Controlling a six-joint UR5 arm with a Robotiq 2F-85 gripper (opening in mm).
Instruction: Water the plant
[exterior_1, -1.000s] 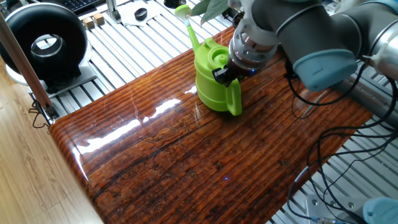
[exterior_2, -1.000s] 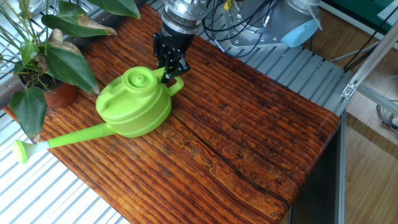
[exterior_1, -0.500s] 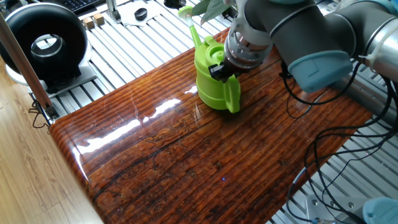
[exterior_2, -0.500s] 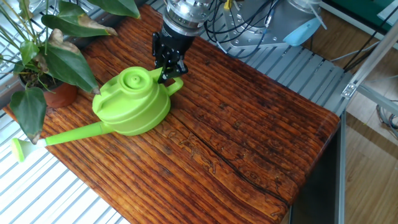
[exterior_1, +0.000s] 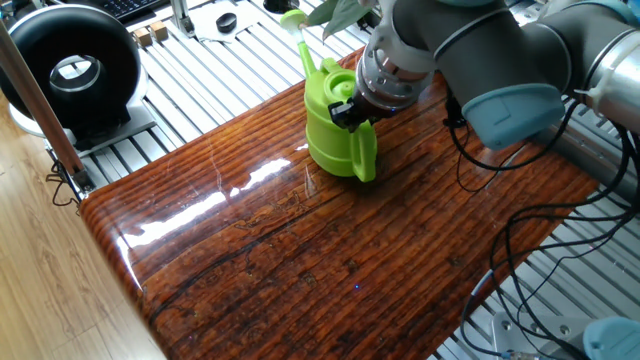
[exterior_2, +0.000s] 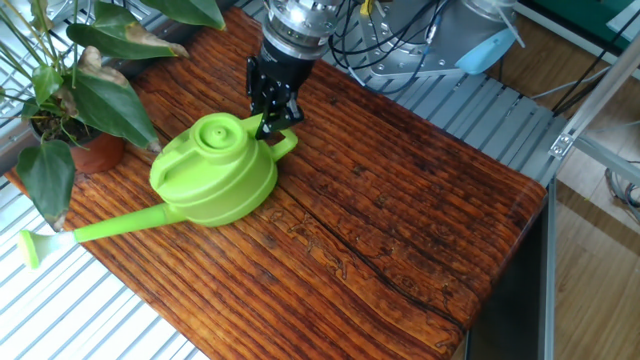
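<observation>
A glossy, dark reddish wooden counter (exterior_2: 400, 230) is seen from two sides, with slatted metal rails around it. Beyond one end, a round black device (exterior_1: 72, 72) is set on the rails, and small blocks (exterior_1: 152, 34) lie further back. Black cables (exterior_1: 520, 240) trail beside the robot arm (exterior_1: 500, 60).

A lime-green watering can (exterior_2: 215, 172) hangs just above the counter between the gripper (exterior_2: 272, 112) and the plant (exterior_2: 75, 85). Its long spout is aimed past the counter edge, passing just beside the pot rather than at it.

The plant is placed at the counter's corner, its dark leaves spread wide above a terracotta pot (exterior_2: 95, 152).

The jaws are closed narrowly on the can's handle (exterior_2: 283, 148).
</observation>
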